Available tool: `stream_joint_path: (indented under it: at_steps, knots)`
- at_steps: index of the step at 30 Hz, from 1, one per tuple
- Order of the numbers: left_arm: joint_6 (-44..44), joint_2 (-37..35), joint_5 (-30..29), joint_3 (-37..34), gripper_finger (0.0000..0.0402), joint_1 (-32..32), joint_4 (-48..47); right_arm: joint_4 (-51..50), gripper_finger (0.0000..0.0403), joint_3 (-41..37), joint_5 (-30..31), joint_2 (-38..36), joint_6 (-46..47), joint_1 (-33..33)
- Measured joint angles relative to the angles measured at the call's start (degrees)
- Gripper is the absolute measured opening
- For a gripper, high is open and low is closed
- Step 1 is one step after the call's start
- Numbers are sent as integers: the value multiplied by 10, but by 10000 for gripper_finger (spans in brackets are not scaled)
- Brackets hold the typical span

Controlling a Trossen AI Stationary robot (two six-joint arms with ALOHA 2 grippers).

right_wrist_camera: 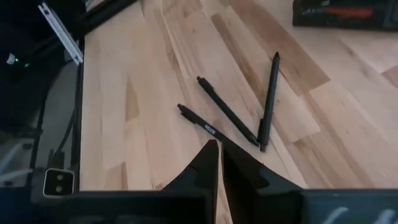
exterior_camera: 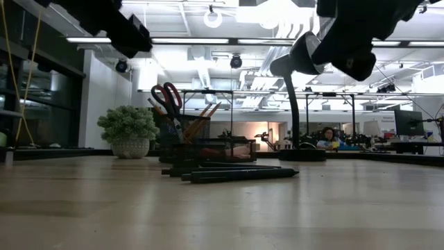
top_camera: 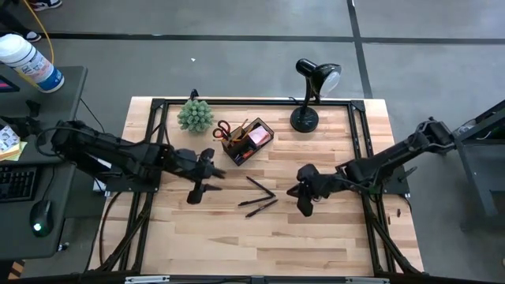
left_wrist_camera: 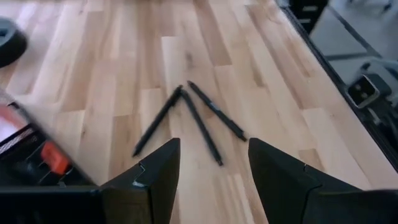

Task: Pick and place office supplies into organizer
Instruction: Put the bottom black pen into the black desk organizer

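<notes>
Now we should lower the left gripper (top_camera: pixel 196 192), jaws spread, squarely over one of the black pens (top_camera: pixel 260 197) mid-counter; the right gripper (top_camera: pixel 304 207), jaws pressed together, waits.

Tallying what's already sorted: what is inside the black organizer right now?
Inside the small black mesh organizer: red-handled scissors and orange pencils standing upright, plus a pink sticky-note pad. Lower down, a red-orange item is visible too.
</notes>
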Motion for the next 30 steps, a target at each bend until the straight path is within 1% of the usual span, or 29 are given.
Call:
stream_joint_path:
  at_steps: [4, 7, 9, 11, 15, 20, 24, 30]
  knots:
    - [3, 0, -40, 0, 174, -50, -1, 6, 13, 0, 68, 1, -1, 31]
    - [2, 2, -81, 0, 157, -85, -2, 8, 13, 0, 121, 1, 8, 49]
    - [-2, 5, -96, 0, 142, -103, 1, 7, 13, 0, 144, 1, 14, 55]
    - [-12, 13, -97, 0, 129, -116, 0, 8, 13, 0, 149, 1, 23, 58]
    - [-25, 37, -85, 0, 113, -142, 3, 9, 13, 0, 134, 1, 26, 63]
    - [-44, 84, -78, 5, 111, -164, 19, 9, 13, 0, 128, 2, 46, 75]
    - [-44, 122, -80, 30, 111, -165, 33, 10, 13, 0, 138, 2, 58, 93]
    - [-9, 167, -82, 64, 111, -165, 33, 7, 13, 0, 169, 2, 74, 122]
